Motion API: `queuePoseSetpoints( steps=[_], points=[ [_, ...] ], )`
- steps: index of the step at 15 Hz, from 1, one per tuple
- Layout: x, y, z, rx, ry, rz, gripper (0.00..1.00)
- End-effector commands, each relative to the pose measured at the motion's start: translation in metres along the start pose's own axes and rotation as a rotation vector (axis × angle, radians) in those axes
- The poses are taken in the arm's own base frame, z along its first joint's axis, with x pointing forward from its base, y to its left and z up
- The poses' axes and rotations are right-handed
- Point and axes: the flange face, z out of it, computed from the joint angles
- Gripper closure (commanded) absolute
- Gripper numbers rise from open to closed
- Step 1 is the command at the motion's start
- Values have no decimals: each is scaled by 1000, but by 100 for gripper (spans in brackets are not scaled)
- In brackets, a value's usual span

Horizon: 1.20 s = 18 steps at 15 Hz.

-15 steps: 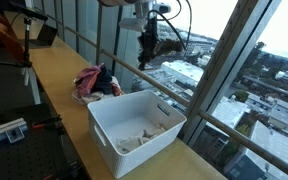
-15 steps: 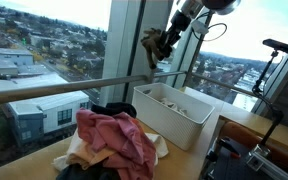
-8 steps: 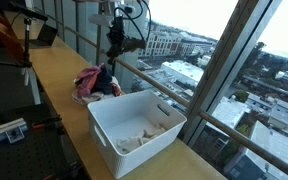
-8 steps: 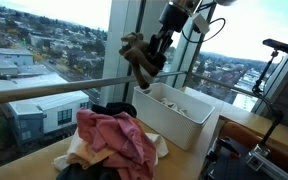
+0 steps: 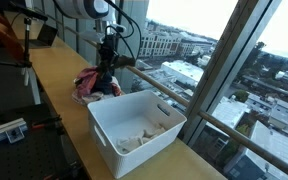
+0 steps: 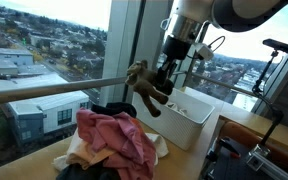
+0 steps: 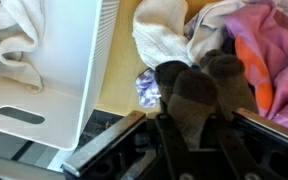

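Right, view by view.
Exterior view: gripper (image 5: 108,60) clamped on dark brown plush toy (image 5: 105,73), hanging over clothes pile (image 5: 94,86) on wooden counter (image 5: 54,90). White bin (image 5: 112,112) sits just beside the pile, untouched.
Exterior view: plush toy held in the jaws and up in the air, legs drooping out sideways. It sits between pile (image 6: 114,135) and bin (image 6: 174,128) in frame. Gripper (image 6: 167,72) is above both.
Wrist view: plush toy (image 7: 199,92) fills the gap between the fingers (image 7: 104,148); jaws pinched on it, not fully together. Below: white rag (image 7: 164,35) and pink garment (image 7: 264,50), with the bin wall (image 7: 44,95) off to one side.
Handling call: looks like a pinch on the toy, so I'd move slowly with no jerks, or it may slip. The loose legs hang low, so watch for a snag on pile or bin rim. Soft, light load; squeezing harder seems unnecessary.
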Motion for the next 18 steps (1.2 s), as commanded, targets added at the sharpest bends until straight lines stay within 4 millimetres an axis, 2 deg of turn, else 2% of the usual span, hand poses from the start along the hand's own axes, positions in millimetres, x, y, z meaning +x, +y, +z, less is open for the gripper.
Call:
queuePoseSetpoints(
  steps=[1,2,4,6,8,10,14,16,18],
  points=[
    [-12,-20,5,-22,-29,-32,58],
    [-14,-20,6,-26,-36,-37,57],
    [-14,-10,4,-36,-37,-31,44],
    [-12,12,-3,-53,-26,-10,29],
    [-13,46,-8,-72,-15,32,15],
    [-18,90,-4,-90,-16,90,2],
    [-37,177,25,-113,-31,208,0],
    [-43,211,47,-121,-15,219,0],
    [-47,239,77,-133,-7,221,0]
  ],
)
